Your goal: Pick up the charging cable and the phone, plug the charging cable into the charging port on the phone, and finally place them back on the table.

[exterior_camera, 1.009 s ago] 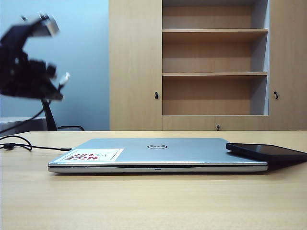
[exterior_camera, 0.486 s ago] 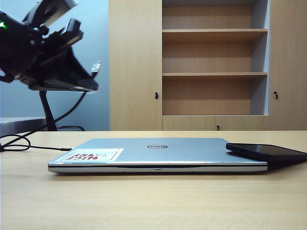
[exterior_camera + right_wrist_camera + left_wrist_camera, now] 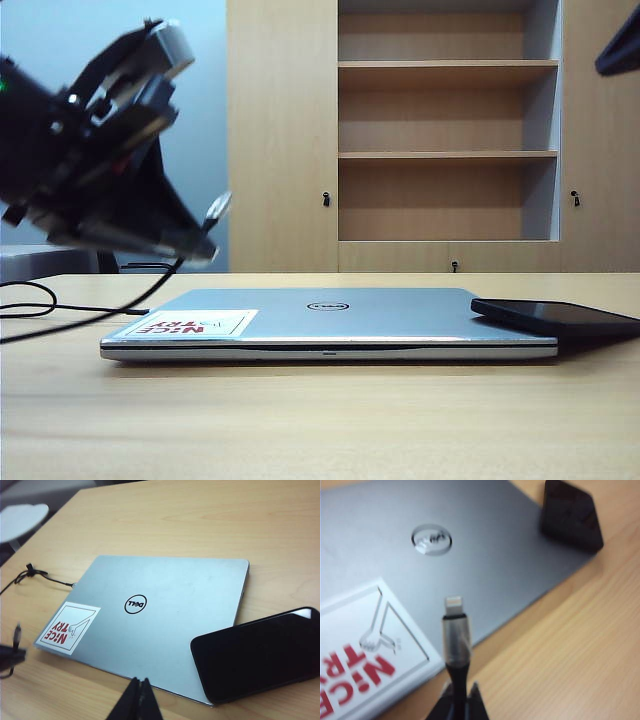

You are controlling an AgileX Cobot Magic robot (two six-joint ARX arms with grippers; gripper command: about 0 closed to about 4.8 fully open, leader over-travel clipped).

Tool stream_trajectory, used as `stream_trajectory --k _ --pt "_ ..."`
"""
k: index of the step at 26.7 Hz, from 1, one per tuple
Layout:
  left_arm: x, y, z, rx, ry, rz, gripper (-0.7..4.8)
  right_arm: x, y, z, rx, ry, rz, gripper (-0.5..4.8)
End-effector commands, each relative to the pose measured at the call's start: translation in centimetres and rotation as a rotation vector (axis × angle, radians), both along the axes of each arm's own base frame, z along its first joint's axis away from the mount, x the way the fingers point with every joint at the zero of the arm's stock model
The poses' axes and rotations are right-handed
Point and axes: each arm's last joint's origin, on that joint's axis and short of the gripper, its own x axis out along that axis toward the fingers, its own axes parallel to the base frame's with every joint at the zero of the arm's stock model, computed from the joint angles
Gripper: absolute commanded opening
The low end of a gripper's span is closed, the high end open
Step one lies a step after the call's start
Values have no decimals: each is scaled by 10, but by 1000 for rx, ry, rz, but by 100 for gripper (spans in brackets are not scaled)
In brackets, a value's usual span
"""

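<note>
My left gripper [image 3: 197, 240] hangs blurred above the laptop's left end, shut on the charging cable [image 3: 455, 639] just behind its silver plug [image 3: 218, 207], which sticks out past the fingertips [image 3: 476, 700]. From there the black cord [image 3: 90, 318] droops to the table and trails off left. The phone [image 3: 556, 317] lies screen up, one end propped on the laptop's right edge [image 3: 256, 653] and the other on the table [image 3: 320, 420]; its charging port is too small to make out. My right gripper [image 3: 138, 692] is shut and empty, high up at the right, on the phone's side; a dark part of that arm [image 3: 622, 48] shows at top right.
A closed silver laptop [image 3: 330, 318] with a red-and-white sticker [image 3: 190, 323] lies mid-table. Behind the table stands a wooden shelf cabinet [image 3: 445, 150]. A grey desk surface [image 3: 40, 258] is at far left.
My left gripper has swung right and downward with the cable, closer to the laptop. A piece of the right arm has come into the top right corner.
</note>
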Motion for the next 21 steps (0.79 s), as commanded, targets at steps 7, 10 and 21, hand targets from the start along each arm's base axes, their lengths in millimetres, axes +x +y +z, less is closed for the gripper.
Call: stream_trajectory --k 7,10,21 --pt "-3 2 -13 25 29 -4 -7 11 -13 -28 93 27 -67 -1" --pt "-2 1 -12 17 20 -4 -7 15 -21 -48 201 119 -184 0" --pt "-2 1 -12 11 12 -4 -7 40 -23 -73 428 353 -342 367"
